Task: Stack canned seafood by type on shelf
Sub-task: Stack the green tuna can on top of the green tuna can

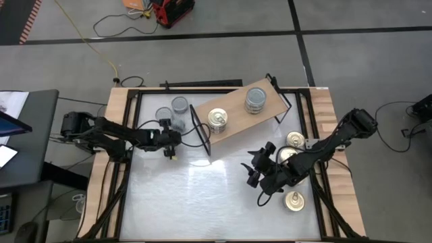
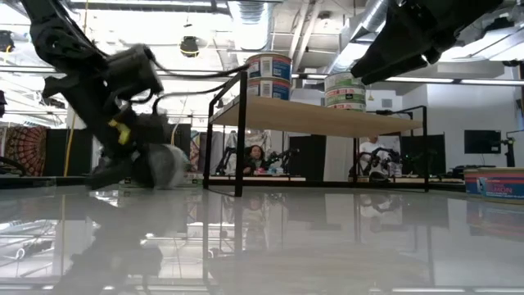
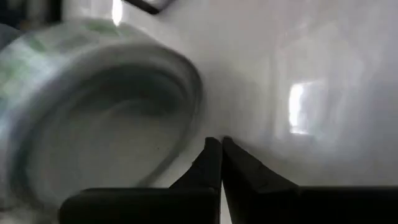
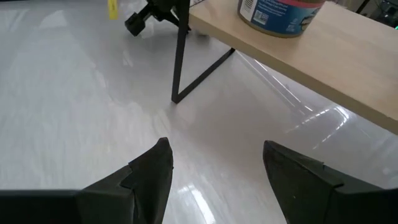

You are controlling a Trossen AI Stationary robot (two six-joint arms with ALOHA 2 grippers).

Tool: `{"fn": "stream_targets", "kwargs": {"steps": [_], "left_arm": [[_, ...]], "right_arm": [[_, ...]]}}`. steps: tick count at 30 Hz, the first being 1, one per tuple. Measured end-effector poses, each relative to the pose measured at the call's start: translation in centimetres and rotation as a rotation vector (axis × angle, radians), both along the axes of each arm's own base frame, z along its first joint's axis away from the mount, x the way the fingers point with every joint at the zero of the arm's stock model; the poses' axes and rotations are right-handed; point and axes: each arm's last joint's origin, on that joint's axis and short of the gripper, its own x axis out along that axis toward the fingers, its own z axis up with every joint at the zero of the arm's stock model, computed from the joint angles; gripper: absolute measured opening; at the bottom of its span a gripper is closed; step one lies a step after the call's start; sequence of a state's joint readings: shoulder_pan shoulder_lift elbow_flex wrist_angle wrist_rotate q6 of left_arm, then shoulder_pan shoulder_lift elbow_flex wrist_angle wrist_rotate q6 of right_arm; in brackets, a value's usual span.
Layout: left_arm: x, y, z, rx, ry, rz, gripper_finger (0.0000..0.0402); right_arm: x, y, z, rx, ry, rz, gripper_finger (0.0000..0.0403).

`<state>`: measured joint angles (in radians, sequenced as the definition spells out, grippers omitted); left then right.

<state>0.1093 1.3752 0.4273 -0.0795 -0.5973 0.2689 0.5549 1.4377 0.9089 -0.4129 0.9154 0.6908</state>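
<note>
Nearest my left wrist camera, my left fingers (image 3: 208, 167) were clenched tip to tip with nothing between them. A grey tin (image 3: 93, 124) lay just beside them on the white table (image 3: 323, 56), tipped over by the look of it, though it was too blurred to be sure. I judged that I did not have it.

From my right wrist, my right fingers (image 4: 152, 177) stood released and empty above bare table, near a black leg of the shelf (image 4: 329, 59). One stack of tins (image 4: 281, 14) sat on the board's edge.

From above, the shelf stood at the far middle of the table and carried two stacks kept apart: a gold-lidded stack (image 1: 217, 120) on the left and a grey-topped stack (image 1: 256, 99) on the right. At the far left, off the shelf, grey tins (image 1: 173, 112) waited just beyond my left arm. Three gold-lidded tins (image 1: 294, 200) lay at the right, around my right arm.

At table height, each shelf stack looked two tins high.

So I judged the sorting begun but well short of done: four tins shelved, and the loose ones on both sides yet to go up.
</note>
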Motion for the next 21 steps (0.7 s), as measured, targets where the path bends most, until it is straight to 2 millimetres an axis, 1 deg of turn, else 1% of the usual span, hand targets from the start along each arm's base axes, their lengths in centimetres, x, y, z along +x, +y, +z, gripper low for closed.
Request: {"fn": "stream_targets", "kwargs": {"steps": [4, 7, 12, 16, 19, 21], "left_arm": [[0.0, -0.2, 0.0, -0.035, -0.012, 0.014, 0.0], [0.1, -1.1, 0.1, -0.056, -0.017, 0.014, 0.0], [0.7, -3.2, 1.7, -0.098, 0.02, -0.022, 0.0], [1.6, -4.7, 4.0, -0.159, -0.011, -0.058, 0.0], [1.9, -5.0, 5.1, -0.168, -0.073, -0.061, 0.0], [1.9, -4.8, 5.1, -0.1, -0.083, -0.056, 0.0]], "right_arm": [[0.0, 0.1, 0.0, 0.005, -0.005, 0.0, 0.0276], [0.0, 0.1, 0.0, 0.009, -0.008, -0.003, 0.0276], [0.0, 0.0, 0.0, 0.013, -0.01, -0.007, 0.0276], [0.0, 0.0, 0.0, 0.013, -0.01, -0.007, 0.0276], [0.0, 0.1, 0.0, 0.014, -0.011, -0.006, 0.0276], [-0.1, 0.2, 0.0, 0.015, -0.012, -0.001, 0.0276]]}}
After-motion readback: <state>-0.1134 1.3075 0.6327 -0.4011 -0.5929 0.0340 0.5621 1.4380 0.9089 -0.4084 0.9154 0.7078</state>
